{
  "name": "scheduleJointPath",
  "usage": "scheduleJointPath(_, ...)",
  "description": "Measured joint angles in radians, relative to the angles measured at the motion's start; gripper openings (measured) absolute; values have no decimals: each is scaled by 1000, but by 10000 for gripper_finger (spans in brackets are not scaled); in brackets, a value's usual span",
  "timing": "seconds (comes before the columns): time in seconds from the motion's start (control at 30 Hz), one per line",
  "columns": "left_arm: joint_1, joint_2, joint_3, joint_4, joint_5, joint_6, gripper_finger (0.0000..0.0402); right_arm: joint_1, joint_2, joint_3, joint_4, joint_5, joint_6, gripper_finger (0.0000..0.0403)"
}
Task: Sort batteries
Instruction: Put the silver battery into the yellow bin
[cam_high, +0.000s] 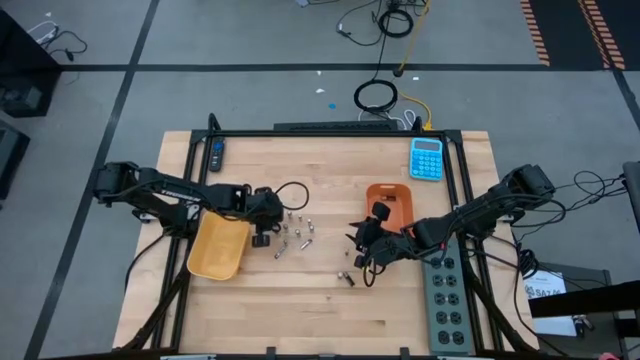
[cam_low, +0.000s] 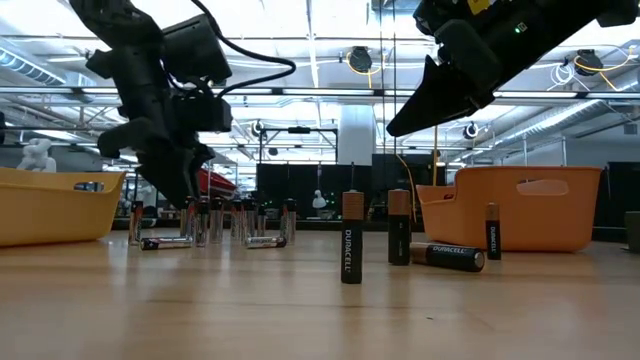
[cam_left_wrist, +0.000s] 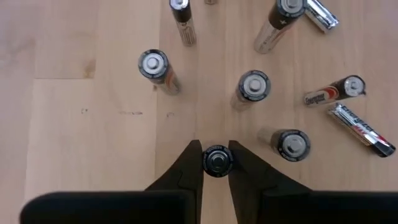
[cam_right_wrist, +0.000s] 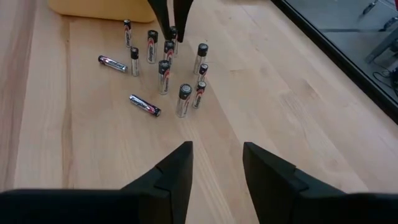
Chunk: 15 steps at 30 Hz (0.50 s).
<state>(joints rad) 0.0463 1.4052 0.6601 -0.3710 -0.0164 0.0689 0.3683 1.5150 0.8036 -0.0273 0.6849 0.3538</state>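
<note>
So my left gripper (cam_left_wrist: 217, 163) is pinched on one small upright silver-and-black battery (cam_left_wrist: 217, 160), bottom-centre of the left wrist view. Light, slick metal can; I'd grip mid-body. Right gripper (cam_right_wrist: 216, 163) hangs open, empty.

Left claw (cam_left_wrist: 216, 163) pinched low; right claw (cam_right_wrist: 217, 163) hovers parted.
</note>
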Motion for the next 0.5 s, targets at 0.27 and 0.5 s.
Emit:
scheduleJointPath(0.27, 0, -49, 53, -76, -71, 17, 53, 0, 0, 0, 1, 19, 12, 132)
scheduleJointPath(0.5, -30, -214, 235, -350, 7, -55, 53, 14, 0, 1, 1, 25, 46, 132)
